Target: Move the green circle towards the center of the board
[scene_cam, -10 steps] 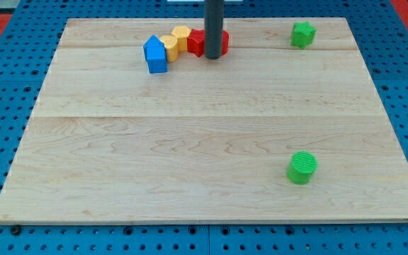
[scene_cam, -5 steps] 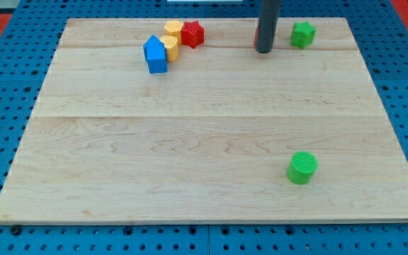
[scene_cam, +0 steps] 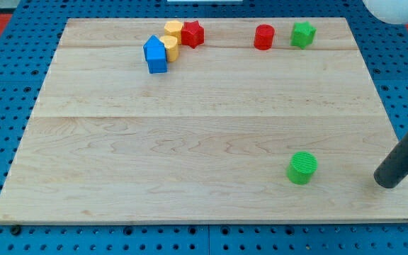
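The green circle (scene_cam: pixel 302 168) lies on the wooden board (scene_cam: pixel 190 142) at the view's lower right. My tip (scene_cam: pixel 385 184) rests on the board to the right of the green circle, with a clear gap between them. The rod slants up toward the view's right edge. A green star-shaped block (scene_cam: pixel 303 34) sits at the top right.
A red cylinder (scene_cam: pixel 263 37) stands left of the green star. At the top left, a red star (scene_cam: pixel 193 33), two yellow blocks (scene_cam: pixel 171 39) and two blue blocks are clustered. The board's right edge is close to my tip.
My tip has moved from the top of the board, beside the red cylinder, down to the lower right, right of the green circle. The red cylinder now shows in full. No block has moved in the last half second.
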Tool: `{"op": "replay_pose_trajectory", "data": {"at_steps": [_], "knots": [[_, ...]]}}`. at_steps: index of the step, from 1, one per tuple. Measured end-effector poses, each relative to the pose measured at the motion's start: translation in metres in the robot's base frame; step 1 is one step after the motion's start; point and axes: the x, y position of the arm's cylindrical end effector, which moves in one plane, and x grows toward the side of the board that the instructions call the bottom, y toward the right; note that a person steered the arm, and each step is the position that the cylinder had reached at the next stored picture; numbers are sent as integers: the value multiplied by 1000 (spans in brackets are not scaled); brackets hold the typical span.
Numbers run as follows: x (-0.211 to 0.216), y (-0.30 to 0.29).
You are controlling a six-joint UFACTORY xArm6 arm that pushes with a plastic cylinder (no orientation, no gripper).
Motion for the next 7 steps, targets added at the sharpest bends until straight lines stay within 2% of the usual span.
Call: {"op": "replay_pose_trajectory", "data": {"at_steps": [2,5,6,7], "knots": [[-12,0],[-51,-3],[-57,-21],[-42,-45]]}}
